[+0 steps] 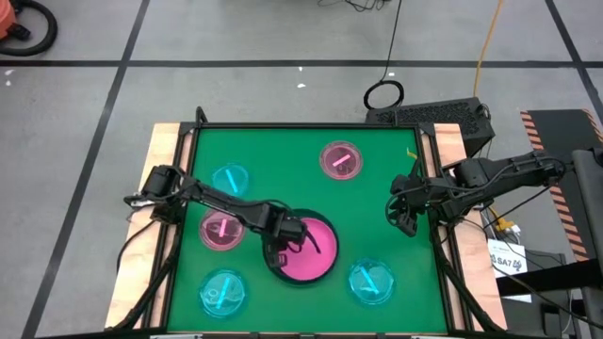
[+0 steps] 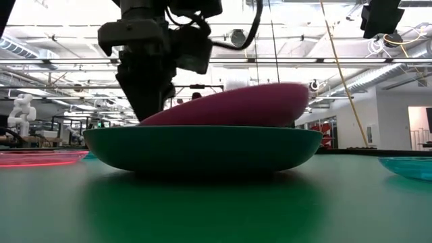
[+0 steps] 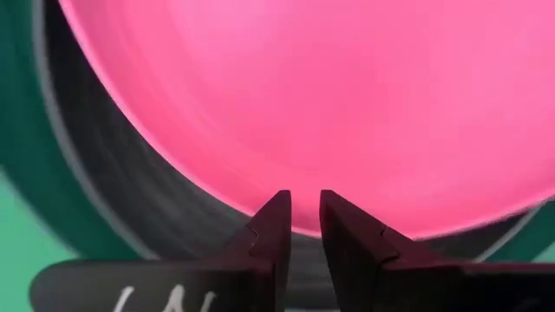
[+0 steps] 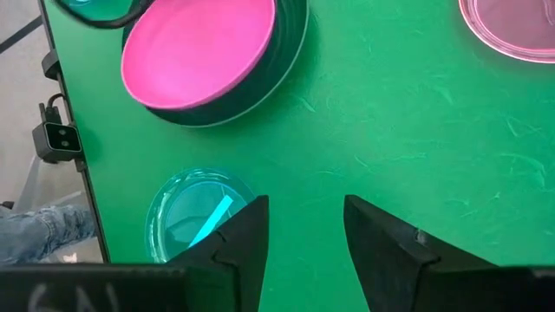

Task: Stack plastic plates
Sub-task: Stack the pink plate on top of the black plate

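Low view | hot pink plate (image 2: pixel 236 104) tilted | inside dark green plate (image 2: pixel 202 148)

You have three cyan plates (image 1: pixel 231 179) (image 1: pixel 223 291) (image 1: pixel 372 282) on the table; two translucent pink plates (image 1: pixel 340 160) (image 1: pixel 220 229); one hot pink plate (image 1: pixel 311 259); one dark green plate (image 2: pixel 202 148); two arms.

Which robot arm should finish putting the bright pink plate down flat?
Left. The left gripper is over the hot pink plate, which sits tilted in the stack; the right gripper hangs open by the table edge.
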`<state>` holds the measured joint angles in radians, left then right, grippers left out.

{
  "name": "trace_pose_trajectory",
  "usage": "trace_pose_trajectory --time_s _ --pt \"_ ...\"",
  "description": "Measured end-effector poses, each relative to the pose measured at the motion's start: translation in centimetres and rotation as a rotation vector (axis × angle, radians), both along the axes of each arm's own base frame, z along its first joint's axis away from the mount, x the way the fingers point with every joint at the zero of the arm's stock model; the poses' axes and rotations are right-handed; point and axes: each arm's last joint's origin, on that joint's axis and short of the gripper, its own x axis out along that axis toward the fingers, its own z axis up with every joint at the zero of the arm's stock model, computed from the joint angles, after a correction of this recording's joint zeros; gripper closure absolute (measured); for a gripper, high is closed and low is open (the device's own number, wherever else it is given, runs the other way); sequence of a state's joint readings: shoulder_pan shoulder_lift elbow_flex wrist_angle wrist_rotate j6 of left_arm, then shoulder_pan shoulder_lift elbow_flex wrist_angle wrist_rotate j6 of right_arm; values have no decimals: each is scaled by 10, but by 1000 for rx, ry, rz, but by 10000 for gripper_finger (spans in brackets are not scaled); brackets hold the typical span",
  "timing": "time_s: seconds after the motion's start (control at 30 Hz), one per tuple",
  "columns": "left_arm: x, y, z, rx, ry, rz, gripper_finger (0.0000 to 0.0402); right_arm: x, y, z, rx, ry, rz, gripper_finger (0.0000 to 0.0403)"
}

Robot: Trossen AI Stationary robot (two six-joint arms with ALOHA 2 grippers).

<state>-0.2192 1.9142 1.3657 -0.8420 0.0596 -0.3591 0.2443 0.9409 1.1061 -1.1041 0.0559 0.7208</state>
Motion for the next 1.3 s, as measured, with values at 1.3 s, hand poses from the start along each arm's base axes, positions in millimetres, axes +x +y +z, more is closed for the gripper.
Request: trace_pose_trajectory --time_s 1.3 --pt "-15 16 -3 35 184 -184 332 2 1 2 7 -29 0 257"
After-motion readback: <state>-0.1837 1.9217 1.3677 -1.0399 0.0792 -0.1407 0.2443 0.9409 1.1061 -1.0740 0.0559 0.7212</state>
